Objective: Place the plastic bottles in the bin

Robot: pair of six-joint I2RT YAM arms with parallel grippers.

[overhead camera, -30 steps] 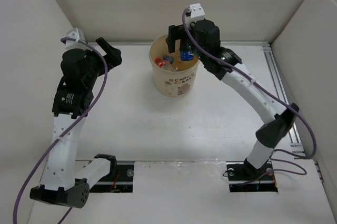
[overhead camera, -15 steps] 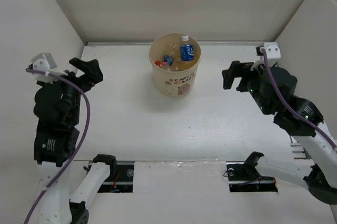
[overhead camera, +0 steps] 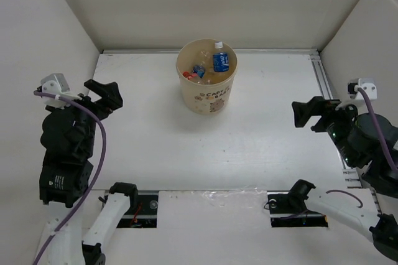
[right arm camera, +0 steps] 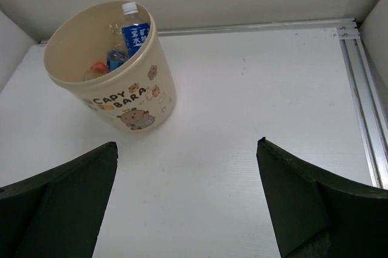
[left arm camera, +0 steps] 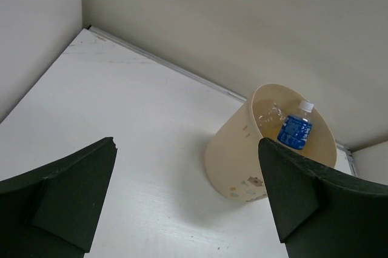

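The worktop [overhead camera: 155,134] was white and flat. Plain pale walls [overhead camera: 205,4] stood along its far edge and both its sides, like the inside of a big box. A metal rail [overhead camera: 328,97] ran along the right edge.

The bin [overhead camera: 207,98] stood upright by the far edge, about in the middle. It was tan, with little animal pictures and brown letters on its side. The bottles [overhead camera: 202,71] were inside the bin. One blue bottle [overhead camera: 220,61] with a white cap leaned on the far inside wall of the bin, cap up. Lower down I saw bits of red and blue from the others, but I could not count them all.

My left claw [overhead camera: 104,94] was up in the air by the left edge of the worktop, well apart from the bin. It was spread as wide as it goes. It held nothing and touched nothing. Through the gap I could see the bin and the blue bottle in it. A purple cord [overhead camera: 101,147] hung along my left arm.

My right claw [overhead camera: 309,111] was up in the air by the right edge, near the rail and well apart from the bin. It was spread wide too, with nothing in it.
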